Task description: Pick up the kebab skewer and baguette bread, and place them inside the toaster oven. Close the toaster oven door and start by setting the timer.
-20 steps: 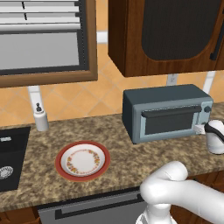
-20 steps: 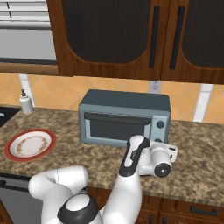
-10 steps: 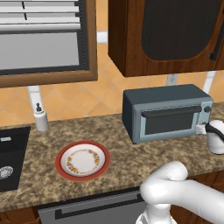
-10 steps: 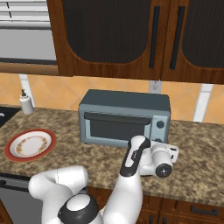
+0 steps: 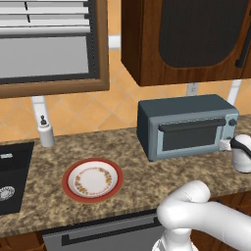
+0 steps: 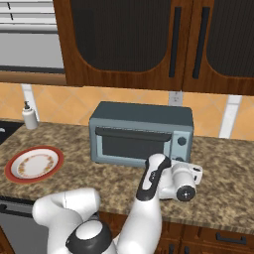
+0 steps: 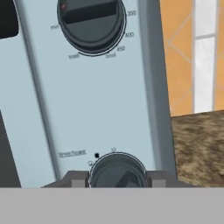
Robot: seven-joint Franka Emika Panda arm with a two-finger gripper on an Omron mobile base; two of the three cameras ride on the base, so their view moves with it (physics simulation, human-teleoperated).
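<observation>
The two dark finger tips of the robot's gripper [image 7: 117,178] are sitting at the bottom of the hand view, cut off by the lower edge, and the lower round dark timer knob [image 7: 117,171] is lying between them; the jaws are drawn in narrow on either side of that knob, appearing to clamp it. In the left base view the gripper is largely off the right edge, with just its white rounded wrist showing beside the oven's right front corner. In the right base view the white hand is hiding the oven's lower right front.

The boxy blue-grey toaster oven [image 6: 141,131] is standing on the speckled brown granite counter [image 5: 135,174], its blue-grey framed door with dark glass and dark bar handle [image 6: 133,144] standing shut and upright. The glass is too dark to tell what is lying inside. The upper round dark temperature knob [image 7: 91,22] is partly cut off at the top of the hand view.

The round white plate with a red rim [image 5: 92,179] is lying well apart to the oven's left. A small white soap bottle [image 5: 45,131] is standing by the wall, near the dark sink [image 5: 13,176], which is cut off at the left edge.

Bare counter is stretching between plate and oven and in front of the oven to the counter's front edge.
</observation>
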